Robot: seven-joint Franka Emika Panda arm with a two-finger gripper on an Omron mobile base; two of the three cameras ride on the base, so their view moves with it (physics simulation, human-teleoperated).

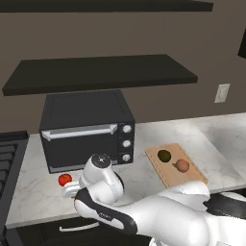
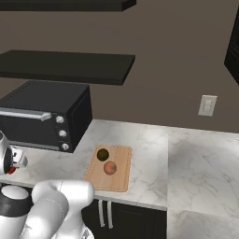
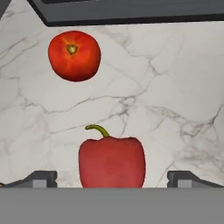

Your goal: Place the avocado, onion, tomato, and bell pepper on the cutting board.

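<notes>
Hovering low over the marble bench [image 1: 202,129] near its front edge, the tool [image 3: 112,179] has its fingertips [image 3: 41,178] spread wide apart, gripping nothing. Between them sits the bell pepper [image 3: 111,162], lying on its side with its green stem pointing toward the toaster oven. The tomato [image 3: 74,55] lies just beyond it on the bench, close to the front of the black toaster oven [image 1: 86,129]. Well apart, toward the right of the bench, the cutting board [image 1: 190,174] carries the avocado [image 1: 164,155] and the onion [image 1: 181,166], near each other but not touching.
</notes>
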